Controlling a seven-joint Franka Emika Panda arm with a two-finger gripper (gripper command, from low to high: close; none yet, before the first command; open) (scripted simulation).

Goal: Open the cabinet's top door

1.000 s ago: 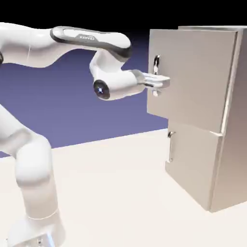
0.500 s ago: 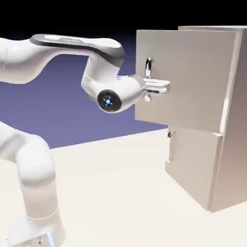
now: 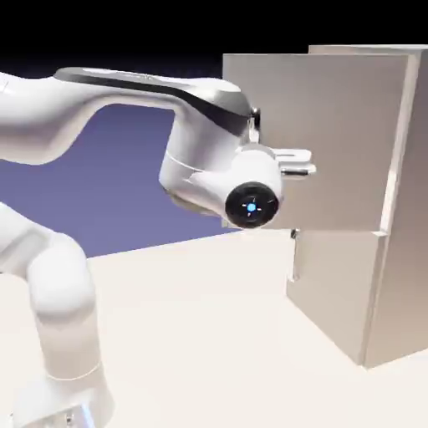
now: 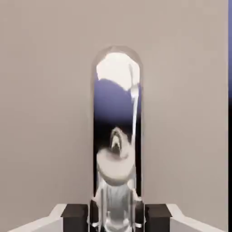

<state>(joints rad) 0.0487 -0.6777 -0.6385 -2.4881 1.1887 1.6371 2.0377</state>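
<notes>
The beige cabinet (image 3: 405,217) stands at the exterior view's right. Its top door (image 3: 343,125) is swung out on its hinge, so that its panel faces this view. My gripper (image 3: 298,162) reaches across the door's left part, shut on the silver bar handle (image 3: 254,118). The wrist hides most of that handle. In the hand view the mirror-like handle (image 4: 117,131) runs upright against the door panel (image 4: 45,113). It passes down between my dark finger pads (image 4: 75,213), where the gripper (image 4: 116,218) is closed on it.
Below the top door, the shorter lower door (image 3: 334,288) with its small handle (image 3: 294,256) is closed. My white arm arches in from the exterior view's left. The pale table (image 3: 209,334) stretches in front of the cabinet.
The top door has swung further open, its free edge moving toward the exterior view's left. My hand has followed the handle and turned, so that the wrist now faces the camera.
</notes>
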